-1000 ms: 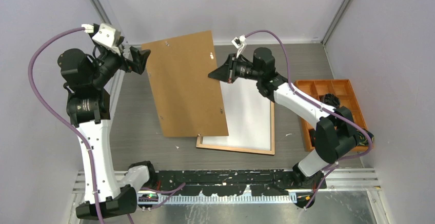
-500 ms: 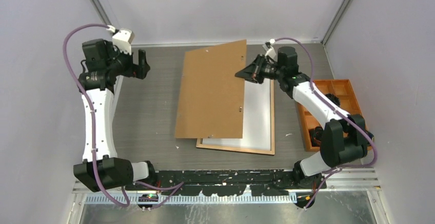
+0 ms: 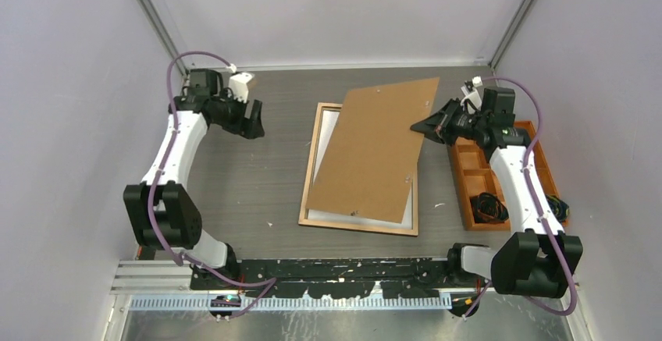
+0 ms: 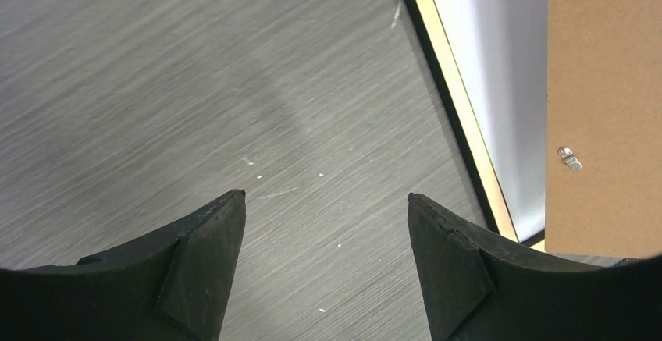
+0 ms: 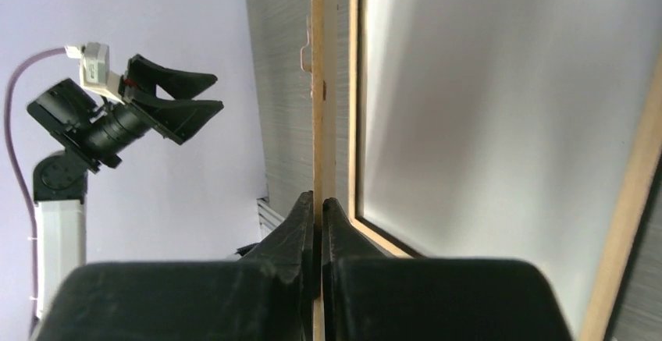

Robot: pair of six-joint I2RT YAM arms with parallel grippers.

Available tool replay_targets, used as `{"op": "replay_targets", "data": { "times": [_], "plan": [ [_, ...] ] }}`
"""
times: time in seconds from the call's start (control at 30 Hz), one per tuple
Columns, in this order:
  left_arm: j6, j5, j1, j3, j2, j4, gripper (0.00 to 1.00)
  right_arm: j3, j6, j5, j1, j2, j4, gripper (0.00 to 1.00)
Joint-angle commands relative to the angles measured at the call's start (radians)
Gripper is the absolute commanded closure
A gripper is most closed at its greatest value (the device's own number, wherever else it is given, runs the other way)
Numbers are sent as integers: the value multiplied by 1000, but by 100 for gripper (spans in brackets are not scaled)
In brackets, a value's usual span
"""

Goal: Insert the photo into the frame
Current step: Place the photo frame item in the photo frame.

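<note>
Clamping the board (image 3: 375,154) edge, top view: right claw (image 3: 428,126) is holding it tilted over the frame (image 3: 355,225), photo (image 3: 327,134) lying white-side-up inside | left wrist: left claw (image 4: 326,197) is hovering apart over worktop (image 4: 156,83) | right wrist: squaring board to frame before lowering is seeming wisest.

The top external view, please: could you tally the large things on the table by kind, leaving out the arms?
Brown board: 1
Wooden frame: 1
White sheet lying in the frame: 1
Orange tray: 1
Total: 4
</note>
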Motion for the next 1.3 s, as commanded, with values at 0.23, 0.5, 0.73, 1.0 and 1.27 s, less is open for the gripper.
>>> {"op": "replay_targets", "data": {
  "times": [0.23, 0.5, 0.73, 1.0, 1.27],
  "plan": [
    [-5, 33, -138, -22, 75, 33, 27, 100, -161, -130, -22, 67, -148, 99],
    [58, 39, -142, -49, 46, -12, 27, 122, -169, -168, -21, 192, -64, 99],
    [85, 29, -151, -39, 38, -48, 25, 154, -130, -202, -21, 280, 22, 99],
    [93, 25, -153, -52, 35, -61, 25, 160, -113, -219, -21, 336, 76, 99],
    [104, 20, -154, -62, 32, -76, 25, 172, -85, -248, -18, 396, 134, 99]
  ]
}}
